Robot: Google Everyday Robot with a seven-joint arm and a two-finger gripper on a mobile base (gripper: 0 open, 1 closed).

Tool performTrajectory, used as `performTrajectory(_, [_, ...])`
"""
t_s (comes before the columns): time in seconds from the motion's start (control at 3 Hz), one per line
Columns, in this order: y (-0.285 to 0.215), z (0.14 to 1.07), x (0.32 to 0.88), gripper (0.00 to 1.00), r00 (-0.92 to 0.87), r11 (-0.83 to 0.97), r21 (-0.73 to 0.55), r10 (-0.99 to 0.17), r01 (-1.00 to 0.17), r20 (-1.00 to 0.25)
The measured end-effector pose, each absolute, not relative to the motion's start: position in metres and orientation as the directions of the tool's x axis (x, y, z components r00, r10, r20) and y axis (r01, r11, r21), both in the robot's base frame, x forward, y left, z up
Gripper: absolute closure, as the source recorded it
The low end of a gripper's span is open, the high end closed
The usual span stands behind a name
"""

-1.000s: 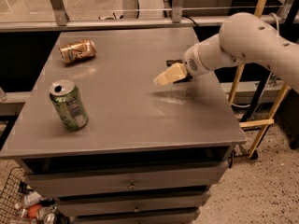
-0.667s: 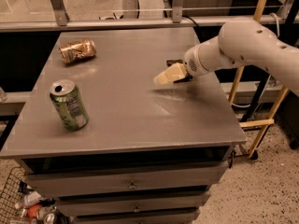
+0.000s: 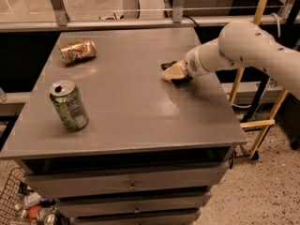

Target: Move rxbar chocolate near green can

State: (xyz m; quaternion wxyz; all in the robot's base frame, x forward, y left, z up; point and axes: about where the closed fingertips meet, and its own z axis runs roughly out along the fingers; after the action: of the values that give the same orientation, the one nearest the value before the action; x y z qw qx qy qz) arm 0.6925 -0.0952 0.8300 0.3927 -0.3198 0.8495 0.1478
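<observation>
The green can (image 3: 69,105) stands upright at the front left of the grey table (image 3: 140,121), with its silver top open. My gripper (image 3: 174,72) is low over the table's right side, far right of the can. A small dark flat thing, the rxbar chocolate (image 3: 168,64), shows at the gripper's tip and is mostly hidden by it. I cannot tell whether the bar is held or lies on the table.
A dented gold-brown can (image 3: 77,50) lies on its side at the back left. The table has drawers (image 3: 131,186) below. A wire basket with clutter (image 3: 28,205) sits on the floor at the left. A yellow frame (image 3: 255,78) stands on the right.
</observation>
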Motion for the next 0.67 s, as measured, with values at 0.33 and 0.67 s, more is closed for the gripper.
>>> performTrajectory(0.33, [-0.0917, 0.8327, 0.6951, 0.65, -0.475, 0.746, -0.005, -0.429, -0.665, -0.768])
performTrajectory(0.67, [-0.0819, 0.8426, 0.6912, 0.88, -0.421, 0.706, -0.022, -0.446, -0.708, -0.79])
